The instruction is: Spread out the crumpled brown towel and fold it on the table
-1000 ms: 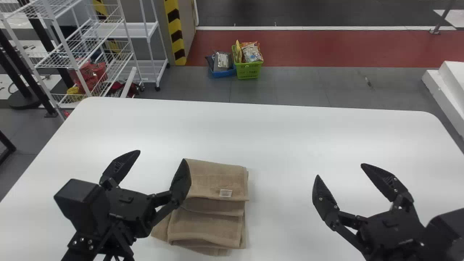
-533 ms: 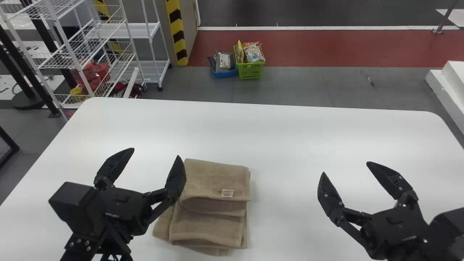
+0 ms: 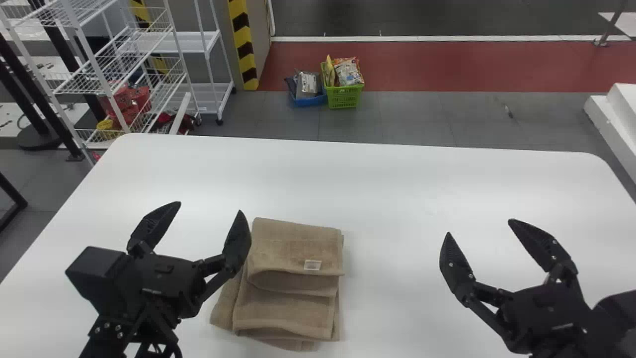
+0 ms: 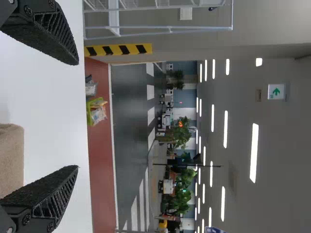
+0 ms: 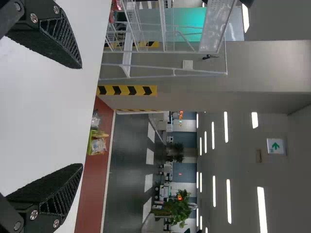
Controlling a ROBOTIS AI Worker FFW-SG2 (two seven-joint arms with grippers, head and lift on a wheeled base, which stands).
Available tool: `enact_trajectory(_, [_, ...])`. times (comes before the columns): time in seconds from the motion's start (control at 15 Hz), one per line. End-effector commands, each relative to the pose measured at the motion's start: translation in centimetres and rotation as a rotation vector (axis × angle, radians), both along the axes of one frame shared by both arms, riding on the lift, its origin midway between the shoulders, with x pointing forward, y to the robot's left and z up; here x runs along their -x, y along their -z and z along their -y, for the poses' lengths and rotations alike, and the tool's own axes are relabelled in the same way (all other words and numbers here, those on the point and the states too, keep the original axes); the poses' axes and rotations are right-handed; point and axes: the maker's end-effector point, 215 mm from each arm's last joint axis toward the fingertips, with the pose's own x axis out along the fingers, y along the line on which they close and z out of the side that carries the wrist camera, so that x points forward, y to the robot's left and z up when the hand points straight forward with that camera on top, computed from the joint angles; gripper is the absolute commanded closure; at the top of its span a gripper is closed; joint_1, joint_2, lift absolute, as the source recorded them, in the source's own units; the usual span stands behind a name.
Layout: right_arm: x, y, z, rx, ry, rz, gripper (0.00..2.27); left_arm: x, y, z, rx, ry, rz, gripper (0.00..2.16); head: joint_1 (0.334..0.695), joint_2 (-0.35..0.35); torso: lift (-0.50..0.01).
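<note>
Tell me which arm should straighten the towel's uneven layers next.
Left, I'd judge: the left gripper is open close by the brown towel, on the side where a lower layer juts out; the right gripper, also open, is farther away.

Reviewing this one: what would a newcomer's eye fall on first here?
Probably the two open black grippers over the white table: the left gripper beside the brown towel, the right gripper farther off to the right. Next comes the towel itself, folded in uneven layers. Beyond the table's far edge, a bright green basket of packets stands on the floor.
</note>
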Motion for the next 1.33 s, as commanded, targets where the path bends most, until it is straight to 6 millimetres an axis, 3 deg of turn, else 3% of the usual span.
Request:
enact_trajectory(0.0, [0.0, -0.2, 0.0, 0.000, 0.001, 0.009, 0.10, 0.0, -0.2, -0.2, 0.005, -0.002, 0.007, 0.05, 0.695, 0.059, -0.127])
enact_trajectory(0.87, [0.1, -1.4, 0.7, -0.013, 0.010, 0.062, 0.10, 0.1, -1.4, -0.5, 0.012, -0.003, 0.060, 0.05, 0.695, 0.060, -0.127])
enact_trajectory(1.27, [0.0, -1.8, 0.7, -0.011, 0.010, 0.074, 0.10, 0.0, -0.9, -0.5, 0.010, -0.002, 0.055, 0.05, 0.695, 0.055, -0.127])
